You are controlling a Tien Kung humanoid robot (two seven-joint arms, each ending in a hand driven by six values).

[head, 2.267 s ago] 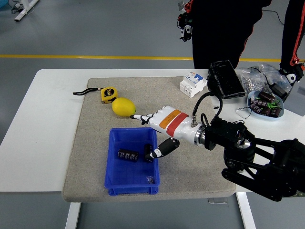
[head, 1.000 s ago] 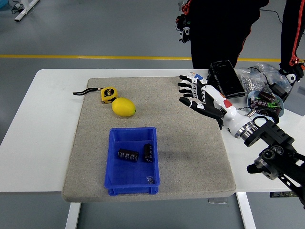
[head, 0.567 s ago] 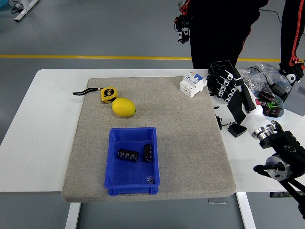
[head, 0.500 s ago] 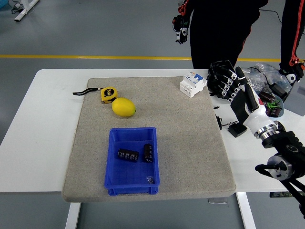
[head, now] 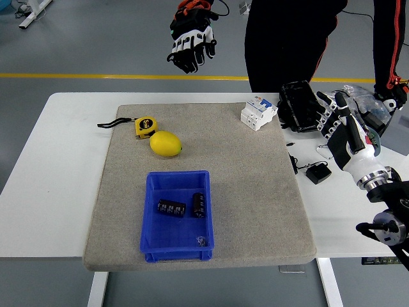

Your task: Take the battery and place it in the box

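Note:
The blue box sits at the front of the grey mat. Two black batteries lie inside it, one lengthwise and one beside it on the right. My right hand is far off to the right, above the table's right part, open with fingers spread and empty. It hovers over a bowl of more batteries, which it mostly hides. My left arm is out of the picture.
A lemon and a yellow tape measure lie behind the box. A white breaker, a black case and a small black adapter are near my hand. A person stands at the far side, one gloved hand raised.
My right hand left the box, where a second battery now lies, and swung right to above the bowl. The person's gloved hand moved left and spread.

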